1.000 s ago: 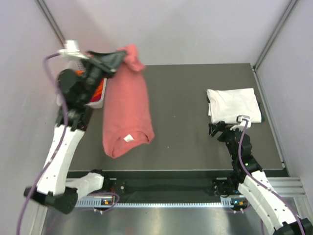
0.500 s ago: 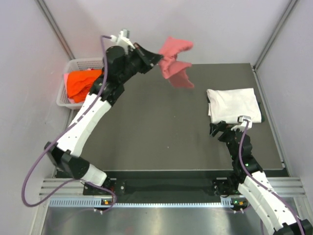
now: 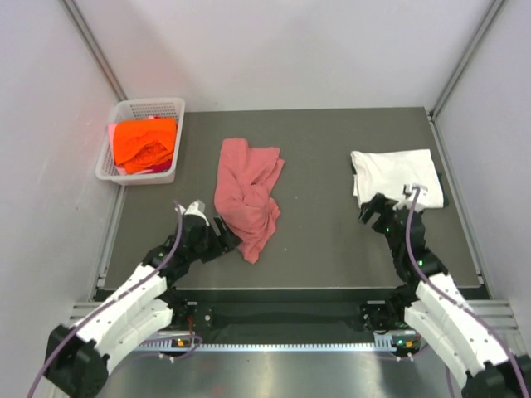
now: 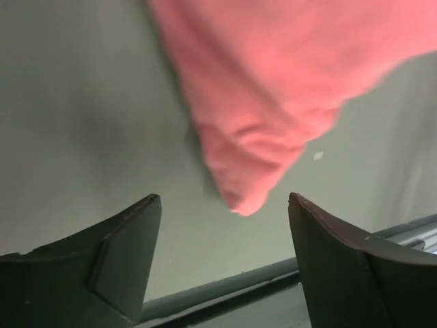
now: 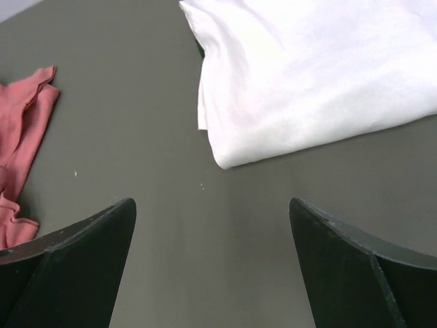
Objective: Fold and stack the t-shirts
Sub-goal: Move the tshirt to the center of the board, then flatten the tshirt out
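Pink tee down in a heap, white one folded on a dark green one

Pink-red cloth lies crumpled in the middle of the table (image 3: 323,249): the pink tee (image 3: 247,199) is bunched and twisted lengthwise, with no clean fold in it. Its near tip points at the left gripper (image 3: 224,239), whose jaws stand wide apart and hold nothing. In the left wrist view the tip sits just ahead of the gap between the fingers (image 4: 123,253), apparently not touching them.

At the right side of the table the white tee (image 3: 397,176) rests as a neat folded rectangle. The right gripper (image 3: 377,211) hovers just beside its near edge, jaws likewise spread wide and empty, and the right wrist view shows bare table between its fingers.

The orange tee (image 3: 145,143) is heaped in the white mesh basket (image 3: 149,104) at the far left corner, well apart from both arms.

By my reading, about a third of the job is done: the white tee looks finished and is the top of the stack so far. The pink one needs spreading flat, folding and carrying across onto the white. After that the orange tee has to come out of the basket and go through the same steps
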Available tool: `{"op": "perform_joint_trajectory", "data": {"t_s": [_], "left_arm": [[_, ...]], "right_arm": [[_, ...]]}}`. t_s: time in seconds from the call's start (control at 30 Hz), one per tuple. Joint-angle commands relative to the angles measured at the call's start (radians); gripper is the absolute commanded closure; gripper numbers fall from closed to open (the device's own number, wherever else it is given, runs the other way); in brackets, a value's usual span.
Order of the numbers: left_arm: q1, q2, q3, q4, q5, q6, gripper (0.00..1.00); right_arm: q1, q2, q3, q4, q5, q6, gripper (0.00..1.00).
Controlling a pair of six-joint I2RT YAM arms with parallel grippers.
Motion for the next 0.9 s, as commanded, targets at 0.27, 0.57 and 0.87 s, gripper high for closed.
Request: {"op": "perform_joint_trajectory", "data": {"t_s": [0.27,0.57,0.87], "left_arm": [[-0.001,-0.115,0.182,-0.119,-0.149,0.143,0.2],[-0.001,-0.195,0.193,-0.146,-0.211,0.161,0.24],[-0.001,-0.287,0.238,-0.192,-0.235,0.156,0.25]], "right_arm": [[-0.011,0.746,0.596,-0.201,-0.106,-0.108,0.32],[-0.031,1.126,0.86,-0.273,-0.196,-0.148,0.55],[-0.064,1.327,0.946,-0.321,-0.146,-0.157,0.55]]}}
